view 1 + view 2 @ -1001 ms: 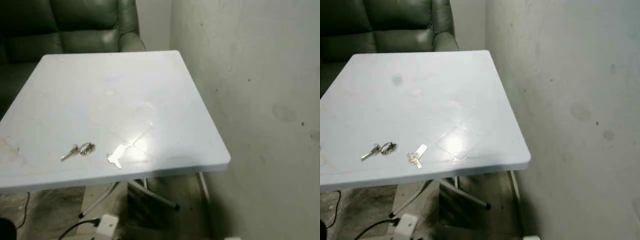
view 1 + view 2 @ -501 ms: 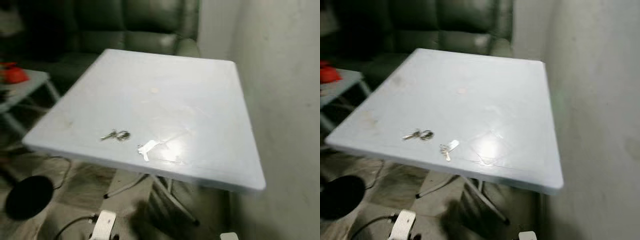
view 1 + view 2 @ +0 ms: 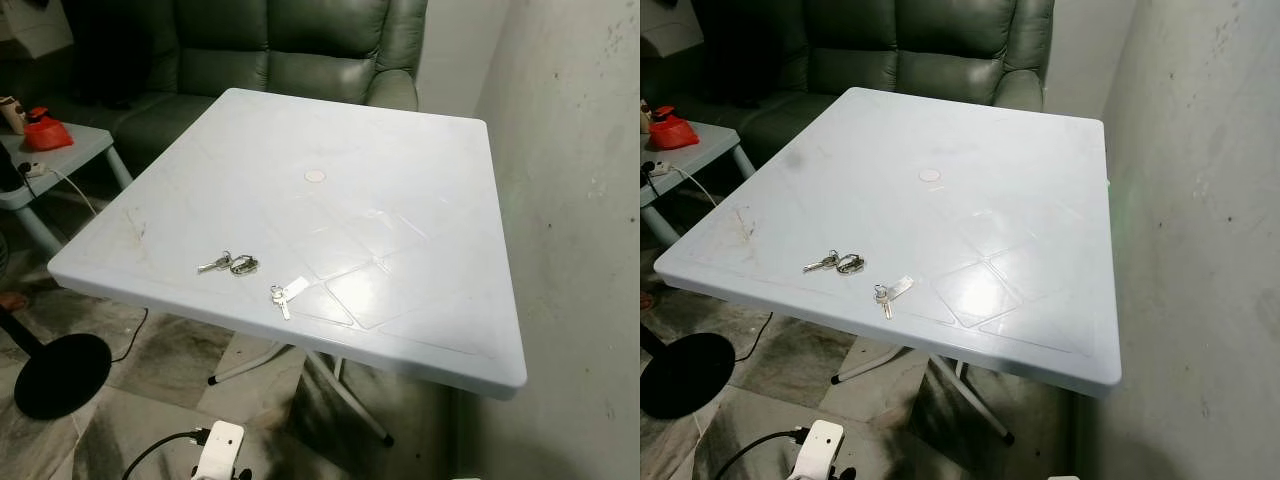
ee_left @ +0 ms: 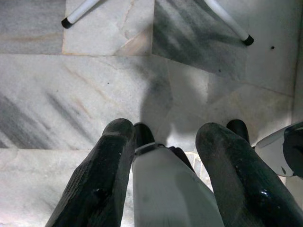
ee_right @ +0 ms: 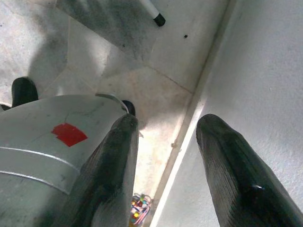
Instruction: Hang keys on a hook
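Two sets of keys lie near the front edge of a white plastic table [image 3: 400,190]. One is a bunch of keys on a ring [image 3: 230,264], to the left. The other is a single key with a white tag [image 3: 284,294], a little to its right. My left gripper [image 4: 163,137] hangs open over the marble floor, pointing down. My right gripper [image 5: 165,130] also hangs open, close to the grey wall, with nothing between its fingers.
A grey wall [image 3: 570,200] runs along the table's right side. A dark green sofa [image 3: 290,50] stands behind the table. At the left are a small side table [image 3: 60,150] with a red object [image 3: 45,130] and a black round base [image 3: 62,375] on the floor. A white part of my left arm shows below.
The camera has swung and the blur is gone: the table now sits more central, and the sofa, side table and black base show at the left. The keys have not moved on the table.
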You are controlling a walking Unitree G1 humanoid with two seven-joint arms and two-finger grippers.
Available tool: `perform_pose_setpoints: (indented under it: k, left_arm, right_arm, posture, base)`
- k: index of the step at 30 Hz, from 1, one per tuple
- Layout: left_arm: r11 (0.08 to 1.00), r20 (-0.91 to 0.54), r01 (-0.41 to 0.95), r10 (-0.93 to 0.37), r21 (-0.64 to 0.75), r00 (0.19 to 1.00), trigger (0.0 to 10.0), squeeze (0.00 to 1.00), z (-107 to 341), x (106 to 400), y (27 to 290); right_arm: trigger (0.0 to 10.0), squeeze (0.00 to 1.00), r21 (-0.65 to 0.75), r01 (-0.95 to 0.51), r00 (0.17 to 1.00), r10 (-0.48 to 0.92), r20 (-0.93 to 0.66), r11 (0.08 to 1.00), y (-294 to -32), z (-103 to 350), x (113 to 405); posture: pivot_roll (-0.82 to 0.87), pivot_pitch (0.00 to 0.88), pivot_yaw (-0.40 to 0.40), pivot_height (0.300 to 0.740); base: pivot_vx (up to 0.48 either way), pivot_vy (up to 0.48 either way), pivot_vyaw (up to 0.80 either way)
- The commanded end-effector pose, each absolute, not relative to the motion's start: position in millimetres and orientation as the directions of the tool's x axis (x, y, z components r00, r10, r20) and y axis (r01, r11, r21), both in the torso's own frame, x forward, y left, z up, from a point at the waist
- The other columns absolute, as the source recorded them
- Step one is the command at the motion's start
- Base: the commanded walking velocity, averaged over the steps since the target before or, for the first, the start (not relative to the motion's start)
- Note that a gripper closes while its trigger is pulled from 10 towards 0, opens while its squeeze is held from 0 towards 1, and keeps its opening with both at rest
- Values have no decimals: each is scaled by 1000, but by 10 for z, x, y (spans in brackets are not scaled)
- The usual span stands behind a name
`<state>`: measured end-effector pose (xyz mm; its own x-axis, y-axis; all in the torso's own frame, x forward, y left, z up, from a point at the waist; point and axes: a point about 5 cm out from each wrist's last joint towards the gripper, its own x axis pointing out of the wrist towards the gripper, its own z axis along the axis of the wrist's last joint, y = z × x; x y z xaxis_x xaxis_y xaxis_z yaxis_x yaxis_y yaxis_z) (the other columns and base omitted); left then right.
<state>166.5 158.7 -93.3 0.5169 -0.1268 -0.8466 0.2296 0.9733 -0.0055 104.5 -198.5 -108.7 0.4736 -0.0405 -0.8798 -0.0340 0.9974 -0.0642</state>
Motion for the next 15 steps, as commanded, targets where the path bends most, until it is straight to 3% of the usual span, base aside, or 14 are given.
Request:
perform_pose_setpoints:
  k: [1,15]
  left_arm:
    - [975,-853,222,-111,6,510,10000,0,-936,1657,1638]
    - [975,-852,220,-112,3,511,10000,0,-931,1674,1620]
  right_arm:
    - [10000,0,-56,-32,475,-34,-879,998,-1964,-1088,1051]
    - [10000,0,-49,-26,471,-31,-882,998,-1996,-1092,1007]
  posture:
    - [-132,0,-9,740]
    - [-136,0,-15,740]
  base:
    - [0,394,0]
    - [0,479,0]
